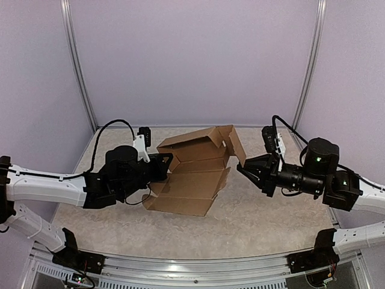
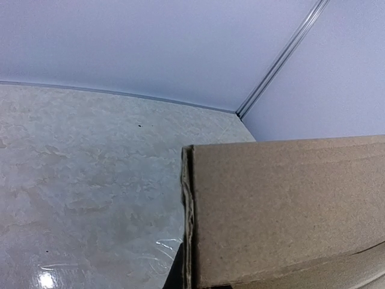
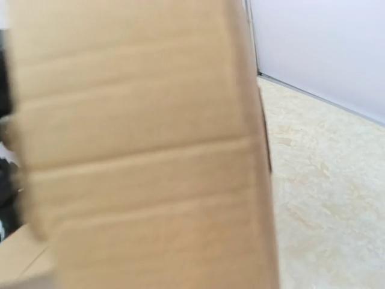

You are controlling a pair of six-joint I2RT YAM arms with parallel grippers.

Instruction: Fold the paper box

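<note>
The paper box is plain brown cardboard, half formed, held up above the middle of the table with its walls partly raised. One flap stands up at the box's right end. My left gripper sits at the box's left edge, shut on the cardboard wall; in the left wrist view that wall fills the lower right and my fingers are hidden. My right gripper is just below the raised flap, its tips close to it. In the right wrist view blurred cardboard covers the jaws.
The marbled table top is enclosed by pale purple walls with metal posts at the back left and back right. A metal rail runs along the near edge between the arm bases.
</note>
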